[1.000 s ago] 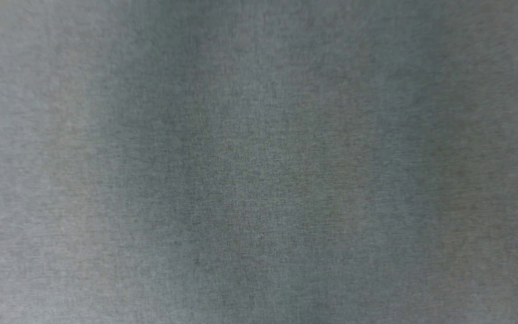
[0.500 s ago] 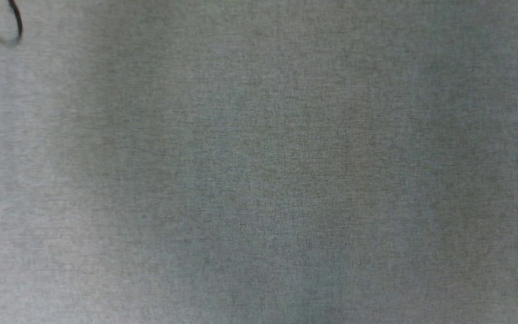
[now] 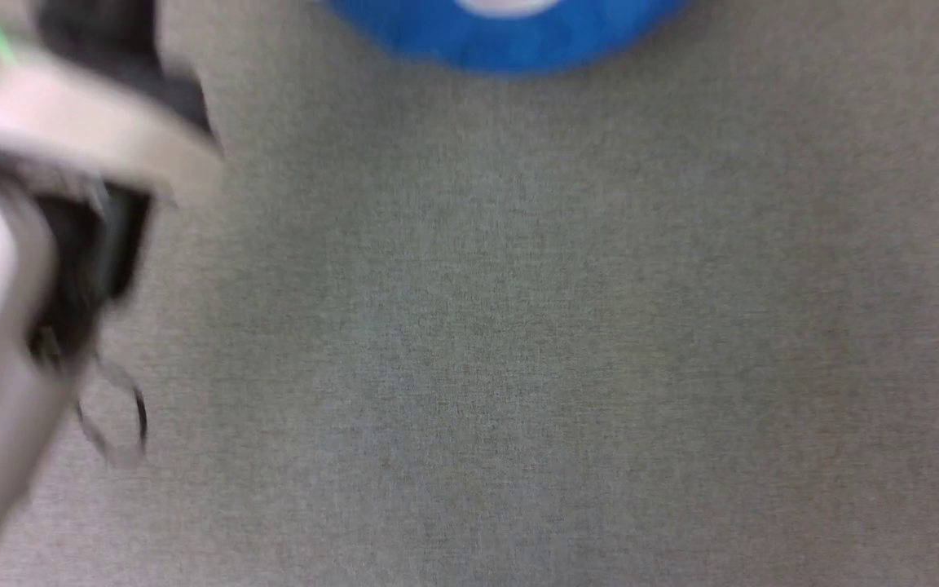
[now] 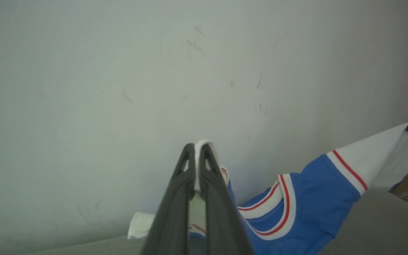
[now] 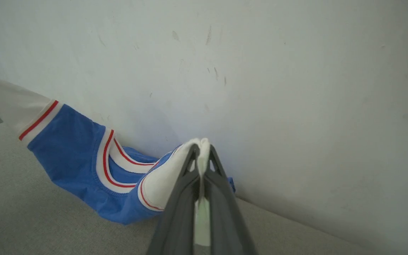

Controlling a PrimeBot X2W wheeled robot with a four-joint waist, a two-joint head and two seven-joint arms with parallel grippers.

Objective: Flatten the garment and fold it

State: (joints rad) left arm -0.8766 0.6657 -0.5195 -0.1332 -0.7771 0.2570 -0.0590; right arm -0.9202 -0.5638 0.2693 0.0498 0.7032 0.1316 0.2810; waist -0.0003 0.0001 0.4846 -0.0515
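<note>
- My left gripper (image 4: 197, 147): jaws pressed together, pinching white sleeve cloth of the royal-blue jersey shirt with white sleeves and red-and-white striped trim (image 4: 310, 198).
- My right gripper (image 5: 200, 147): jaws likewise clamped on the other white sleeve.
- Blue body sags between both jaws, reaching the grey woven tabletop (image 3: 518, 326) at its far edge, by the pale wall (image 4: 119, 71).
</note>
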